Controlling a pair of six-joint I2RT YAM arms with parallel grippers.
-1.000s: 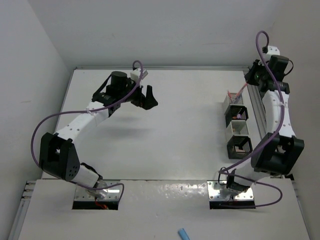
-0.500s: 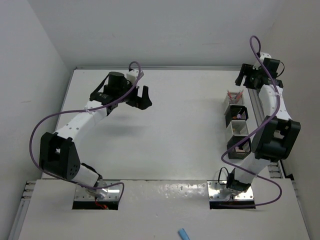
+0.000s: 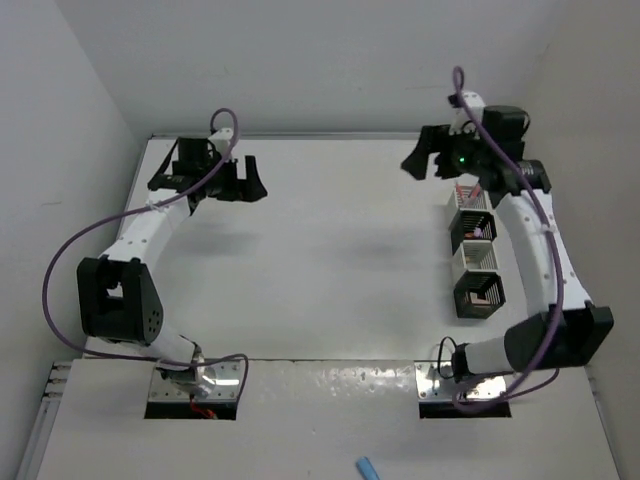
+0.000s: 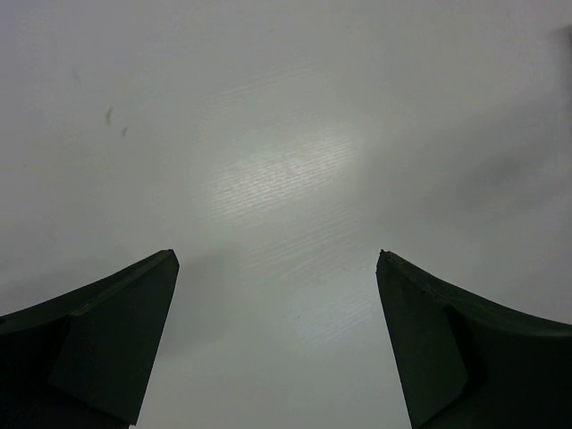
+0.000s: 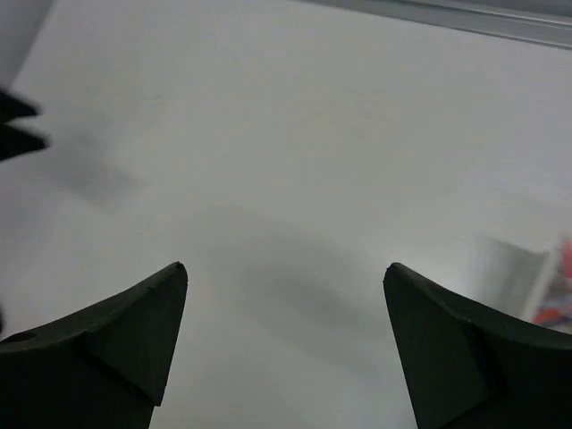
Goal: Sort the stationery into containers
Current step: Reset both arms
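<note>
The containers stand in a row at the right: a silver mesh box (image 3: 468, 196) with pink and orange pens sticking out, a black box (image 3: 478, 226) with something purple in it, a silver box (image 3: 479, 257), and a black box (image 3: 480, 293) holding a pinkish block. My right gripper (image 3: 415, 156) hovers open and empty just left of the row's far end. In its wrist view (image 5: 286, 265) only bare table lies between the fingers, and the pens (image 5: 556, 299) show at the right edge. My left gripper (image 3: 254, 178) (image 4: 277, 255) hangs open and empty over the back left of the table.
A small blue item (image 3: 367, 467) lies on the near ledge in front of the arm bases. A metal rail (image 3: 512, 200) runs along the table's right edge behind the boxes. Walls close in the table at the back and both sides.
My right gripper has opened and swung left, away from the far end of the box row. The left arm has swung left toward the back left corner, still open.
</note>
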